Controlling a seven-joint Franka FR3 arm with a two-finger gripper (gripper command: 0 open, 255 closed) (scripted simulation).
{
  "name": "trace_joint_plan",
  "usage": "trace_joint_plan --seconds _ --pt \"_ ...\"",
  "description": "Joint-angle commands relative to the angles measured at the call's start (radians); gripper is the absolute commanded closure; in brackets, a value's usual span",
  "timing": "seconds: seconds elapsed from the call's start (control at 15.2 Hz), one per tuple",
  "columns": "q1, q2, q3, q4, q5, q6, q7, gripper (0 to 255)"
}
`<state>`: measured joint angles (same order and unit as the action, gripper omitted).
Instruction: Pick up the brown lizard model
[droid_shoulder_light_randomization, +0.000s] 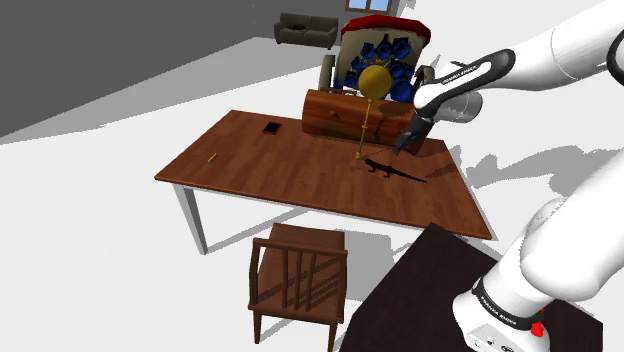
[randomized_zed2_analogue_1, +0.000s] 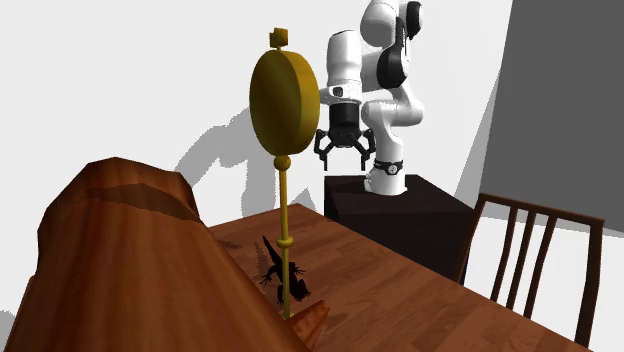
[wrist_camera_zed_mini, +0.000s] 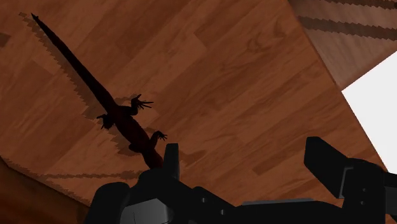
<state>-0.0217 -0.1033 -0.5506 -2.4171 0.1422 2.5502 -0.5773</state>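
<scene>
A dark, reddish-brown toy lizard (wrist_camera_zed_mini: 121, 118) is seen lying flat on a wooden table (wrist_camera_zed_mini: 254, 76). It is placed below the gripper (wrist_camera_zed_mini: 247, 156) and off to the side of one finger, not between the two. Its long axis is marked by a thin, tapering tail stretched straight away from the gripper. The head end is pointed back toward the gripper, though the head itself seems to be hidden behind a fingertip (wrist_camera_zed_mini: 170, 156).

The black fingers are spread wide apart and nothing is held. The gripper is hung above the table, clear of it. The approach step is judged to be in hand.

For the next move, the gripper would need to be shifted sideways over the body. It would then be turned so the fingers straddle the slim trunk across its length, and lowered.

A gold disc on a thin rod (randomized_zed2_analogue_1: 283, 100) is stood just past the lizard and should be kept clear of.
</scene>
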Motion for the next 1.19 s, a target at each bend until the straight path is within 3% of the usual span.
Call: trace_joint_plan --seconds 0.0,0.2,0.53,0.79,1.12 --pt "0.013 0.088 -0.029 0.040 0.115 0.028 -0.098 0" --pt "-0.010 0.229 -0.032 0.116 0.307 0.044 -0.255 0" --pt "-0.130 0.446 0.043 0.270 0.550 0.033 -0.448 0" --pt "-0.231 0.604 0.106 0.409 0.668 0.014 -0.536 0" --pt "-0.331 0.774 0.161 0.580 0.745 -0.012 -0.584 0"
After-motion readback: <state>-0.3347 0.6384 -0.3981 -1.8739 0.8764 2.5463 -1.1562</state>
